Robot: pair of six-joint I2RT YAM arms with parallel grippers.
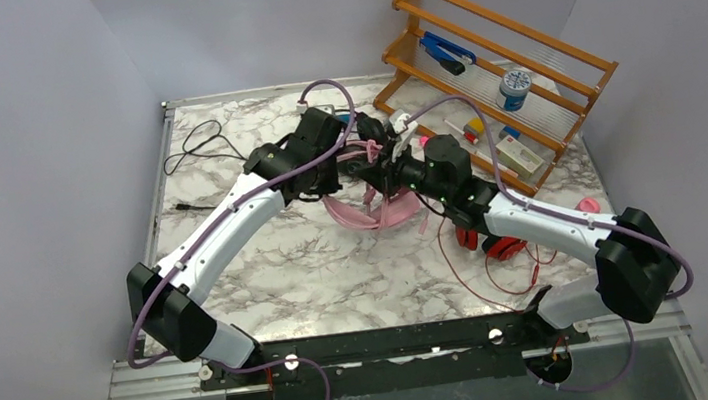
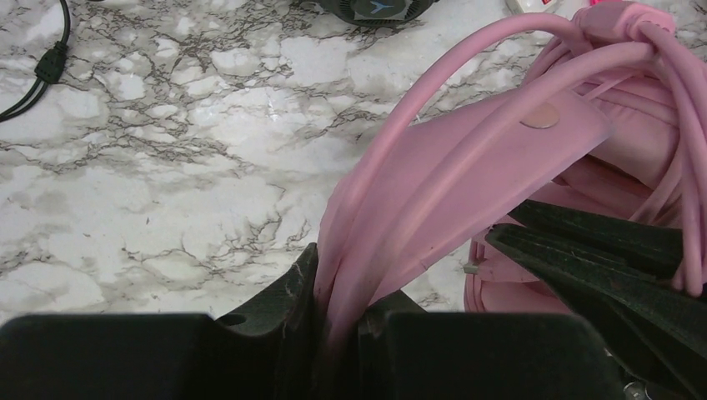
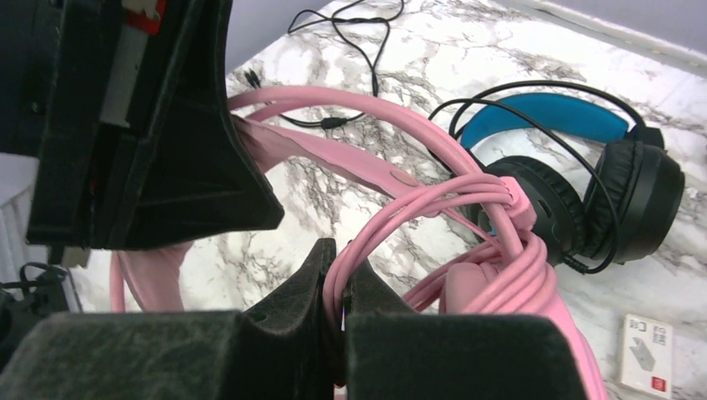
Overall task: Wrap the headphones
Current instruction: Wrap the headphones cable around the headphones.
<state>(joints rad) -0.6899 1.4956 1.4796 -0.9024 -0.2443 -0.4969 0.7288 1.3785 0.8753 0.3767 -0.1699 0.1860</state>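
"Where's the pink headset [image 1: 371, 208]?"

"Centre of the top view, over the bench [image 1: 287, 268], between my two arms. My left gripper [image 2: 338, 287] is clamped on its headband [image 2: 467, 167], which arcs from bottom centre to upper right in the left wrist view."

"And the right?"

"My right gripper [image 3: 338, 275] is pinched tight on the pink cable [image 3: 433, 200], whose several strands are bunched by the earcup. It's all smooth pink."
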